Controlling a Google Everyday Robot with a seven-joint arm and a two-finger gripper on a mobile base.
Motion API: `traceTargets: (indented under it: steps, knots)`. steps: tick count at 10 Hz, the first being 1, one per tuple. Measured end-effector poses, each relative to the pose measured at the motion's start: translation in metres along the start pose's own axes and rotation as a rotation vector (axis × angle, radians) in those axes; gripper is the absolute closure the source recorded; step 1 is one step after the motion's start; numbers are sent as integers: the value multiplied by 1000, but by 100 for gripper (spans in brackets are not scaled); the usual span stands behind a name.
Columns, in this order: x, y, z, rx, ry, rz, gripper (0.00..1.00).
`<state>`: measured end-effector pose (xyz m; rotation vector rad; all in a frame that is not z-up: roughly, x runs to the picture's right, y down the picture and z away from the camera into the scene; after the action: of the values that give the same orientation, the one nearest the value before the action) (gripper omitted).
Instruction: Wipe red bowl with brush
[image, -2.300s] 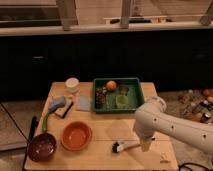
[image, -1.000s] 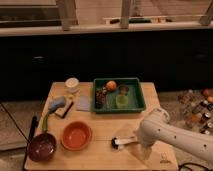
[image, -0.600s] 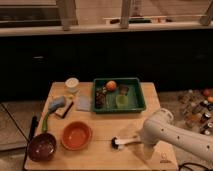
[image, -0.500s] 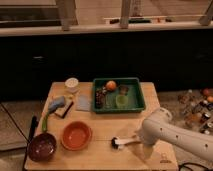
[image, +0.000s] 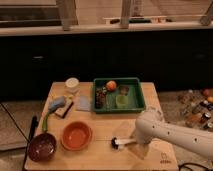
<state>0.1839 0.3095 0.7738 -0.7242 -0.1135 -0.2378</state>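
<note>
Currently jaws at brush (image: 123, 143) handle (right of red bowl (image: 76, 136)).

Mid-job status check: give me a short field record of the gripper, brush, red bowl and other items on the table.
gripper: at the brush's white handle end, front right of the table
brush: lying flat, black head pointing left toward the red bowl, apart from it
red bowl: upright, front left of centre, looks empty
maroon bowl: front left corner, beside the red bowl
green tray: back centre, holding several small items
wiping: not yet begun
</note>
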Motion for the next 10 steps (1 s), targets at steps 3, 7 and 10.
traceTargets:
  steps: [3, 7, 10]
  knots:
    - [-11, 1, -12, 8, -2, -32, 76]
    - [-20, 0, -26, 21, 3, -66, 100]
    - [-33, -3, -39, 40, 15, -100, 100]
